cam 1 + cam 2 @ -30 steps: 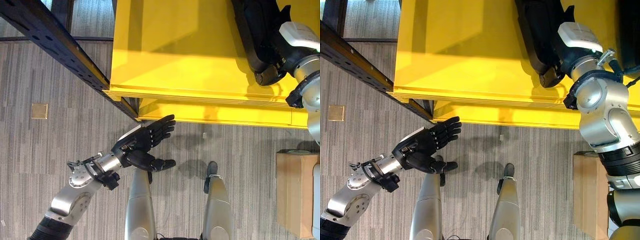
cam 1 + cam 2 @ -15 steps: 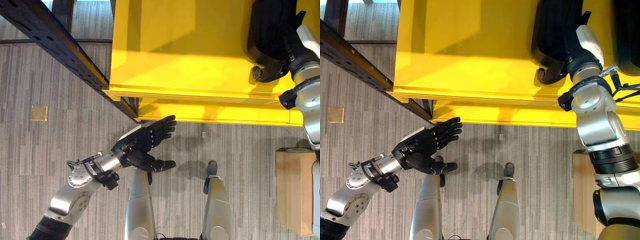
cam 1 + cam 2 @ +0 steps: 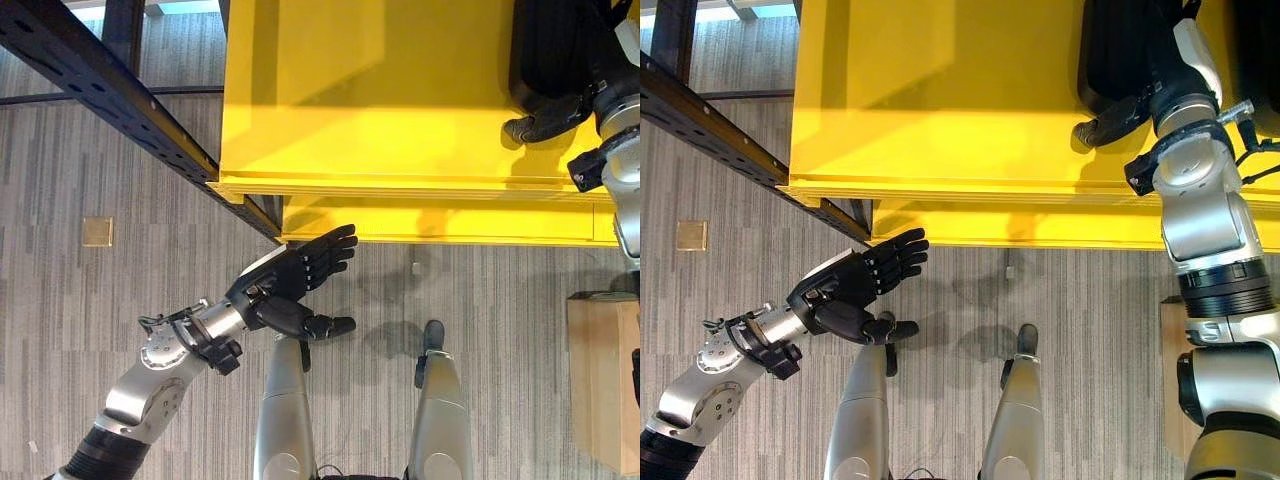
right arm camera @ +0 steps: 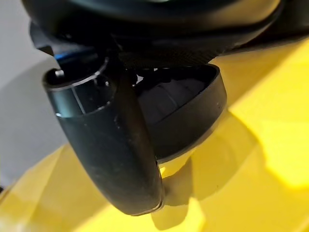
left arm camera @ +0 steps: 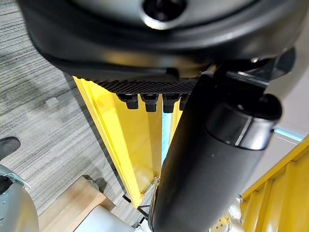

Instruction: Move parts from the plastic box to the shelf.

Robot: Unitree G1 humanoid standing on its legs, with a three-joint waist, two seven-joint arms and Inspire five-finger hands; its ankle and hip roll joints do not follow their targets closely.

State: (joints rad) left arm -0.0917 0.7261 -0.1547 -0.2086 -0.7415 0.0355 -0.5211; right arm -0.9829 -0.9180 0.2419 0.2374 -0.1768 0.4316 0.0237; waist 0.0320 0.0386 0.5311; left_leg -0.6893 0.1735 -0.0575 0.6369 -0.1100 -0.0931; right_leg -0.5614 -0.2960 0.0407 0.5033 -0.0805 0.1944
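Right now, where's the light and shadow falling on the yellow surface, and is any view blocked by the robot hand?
Eye views: a bright patch crosses the yellow shelf, darker band along its left; the black part casts shadow beside the right robot hand. Right wrist view: the thumb casts a dark shadow on the yellow. Left wrist view: the left robot hand covers most of the frame.

The left hand (image 5: 159,48), fingers straight, hangs before the yellow shelf (image 5: 128,145).

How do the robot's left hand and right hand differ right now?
The left hand hangs over the grey striped floor, fingers straight, holding nothing; the right hand is up on the yellow shelf, against a black curved part, its thumb lying beside it. Both hands are dark.
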